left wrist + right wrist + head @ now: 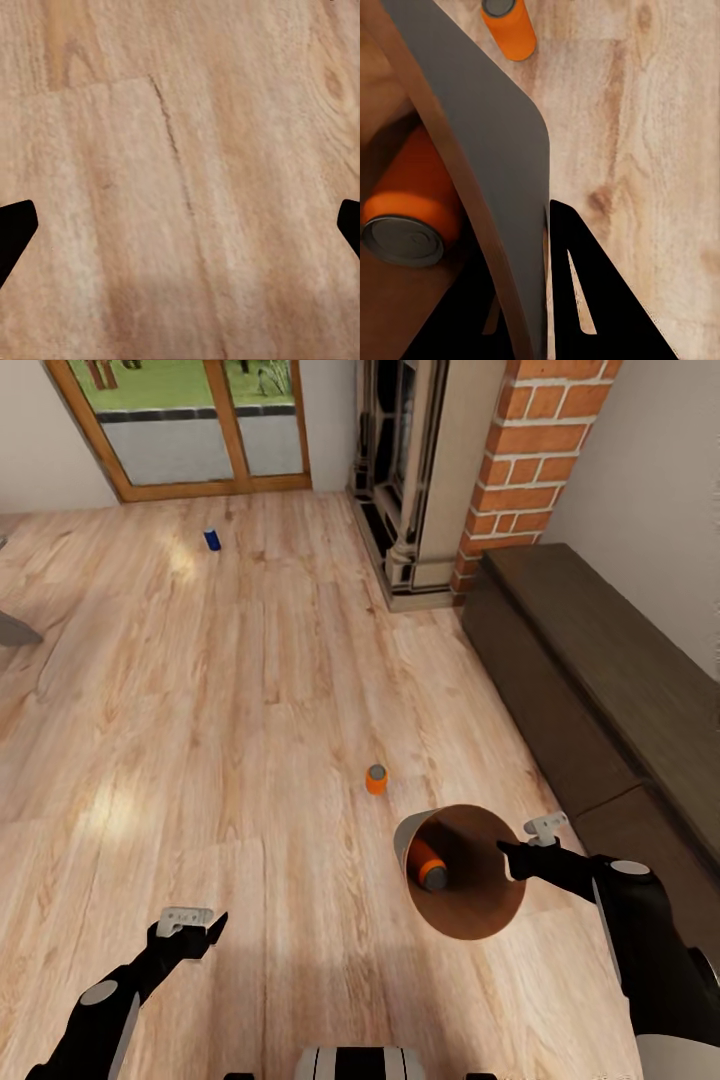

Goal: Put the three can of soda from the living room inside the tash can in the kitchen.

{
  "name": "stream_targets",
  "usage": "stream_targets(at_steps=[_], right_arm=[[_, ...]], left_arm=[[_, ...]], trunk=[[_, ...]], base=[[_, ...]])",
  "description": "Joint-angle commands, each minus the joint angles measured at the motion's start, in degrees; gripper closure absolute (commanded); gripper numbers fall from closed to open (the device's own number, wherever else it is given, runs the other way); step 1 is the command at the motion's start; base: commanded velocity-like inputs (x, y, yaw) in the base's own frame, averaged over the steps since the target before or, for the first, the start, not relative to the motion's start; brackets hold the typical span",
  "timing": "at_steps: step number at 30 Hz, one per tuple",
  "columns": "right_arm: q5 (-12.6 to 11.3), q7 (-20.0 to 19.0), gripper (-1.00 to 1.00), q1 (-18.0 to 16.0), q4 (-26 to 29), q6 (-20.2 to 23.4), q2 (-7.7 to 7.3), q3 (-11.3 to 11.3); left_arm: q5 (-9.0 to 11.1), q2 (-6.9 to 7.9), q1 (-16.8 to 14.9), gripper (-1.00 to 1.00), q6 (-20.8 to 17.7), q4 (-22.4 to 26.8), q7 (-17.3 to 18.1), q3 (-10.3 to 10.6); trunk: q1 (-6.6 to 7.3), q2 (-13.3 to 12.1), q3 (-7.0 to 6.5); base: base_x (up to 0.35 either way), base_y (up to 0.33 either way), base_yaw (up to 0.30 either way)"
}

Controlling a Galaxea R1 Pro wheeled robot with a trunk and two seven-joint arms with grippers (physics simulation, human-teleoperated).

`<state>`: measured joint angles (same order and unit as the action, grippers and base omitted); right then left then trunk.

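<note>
Right gripper (512,860) is clamped on the rim of the tash can (480,920), one finger (592,300) outside the grey wall, the other seemingly inside; bin is carried tilted, mouth toward the head cam. Left gripper (190,932) hangs empty over the wood floor (250,710), jaws spread wide w/ nothing between them.

Handling, as a guess: the bin looks thin-walled, stiff and light, so a rim pinch works, but it can swing or slip w/ only one edge held, esp. w/ a loose can rolling inside. Cans look rigid, smooth, light; best taken across the body mid-height, fingers on opposite sides of the cylinder, not by the metal top.

Near to far: one orange soda can (428,865) lies on its side inside the bin, against the copper-brown wall. Second orange can (376,779) stands upright on the floor just beyond the bin, apart from it. Dark blue can (212,539) stands far off, near the wood-framed glass doors (200,430), brick fireplace (440,480) to its right.
</note>
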<state>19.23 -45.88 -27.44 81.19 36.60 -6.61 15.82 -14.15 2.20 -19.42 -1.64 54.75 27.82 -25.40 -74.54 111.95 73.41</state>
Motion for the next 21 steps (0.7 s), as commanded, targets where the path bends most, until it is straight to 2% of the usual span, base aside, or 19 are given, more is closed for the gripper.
stream_targets(at_steps=[1, 21], right_arm=[[-0.83, -0.44, 1.0, 0.0, 0.02, 0.41, 0.01, 0.0], [-0.94, -0.52, 1.0, 0.0, -0.07, 0.41, 0.91, 0.0]], left_arm=[[0.0, 0.03, 0.0, -1.0, -0.01, -0.09, 0.01, 0.0], [0.0, 0.06, 0.0, -1.0, -0.02, -0.28, 0.35, 0.0]], trunk=[[0.0, 0.0, -0.03], [0.0, 0.0, -0.61]], base=[[0.04, 0.307, -0.236], [0.004, 0.316, -0.245]])
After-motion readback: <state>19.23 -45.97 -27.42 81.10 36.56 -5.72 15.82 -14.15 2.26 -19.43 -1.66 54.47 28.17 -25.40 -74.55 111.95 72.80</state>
